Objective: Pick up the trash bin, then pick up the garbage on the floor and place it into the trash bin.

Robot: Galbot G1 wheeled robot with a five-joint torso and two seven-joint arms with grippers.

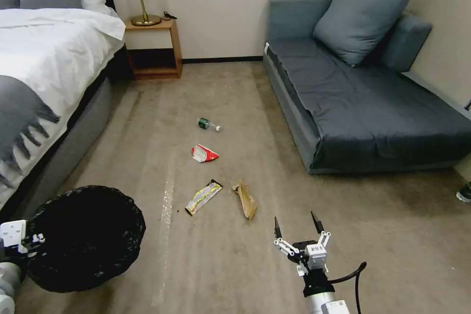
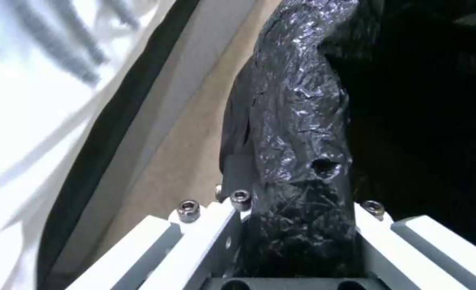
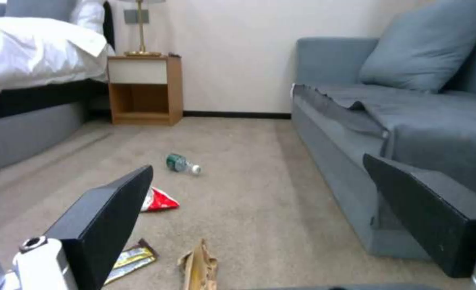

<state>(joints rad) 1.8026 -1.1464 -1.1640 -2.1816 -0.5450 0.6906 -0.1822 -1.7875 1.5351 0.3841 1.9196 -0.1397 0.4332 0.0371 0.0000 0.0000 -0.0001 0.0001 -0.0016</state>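
The left gripper (image 2: 297, 225) is clamped on the trash bin (image 1: 83, 235) rim. The right gripper (image 1: 299, 223), fingers apart, apparently hovers near the brown paper bag (image 1: 245, 199).

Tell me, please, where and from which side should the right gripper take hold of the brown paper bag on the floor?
Probably its narrow middle, from straight above. The brown paper bag lies flat and elongated on the carpet, so the open right gripper should close across its short width.

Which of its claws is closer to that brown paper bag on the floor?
Right. The right claw hovers open just short of the brown paper bag; the left claw is off to the side, clamped on the trash bin rim.
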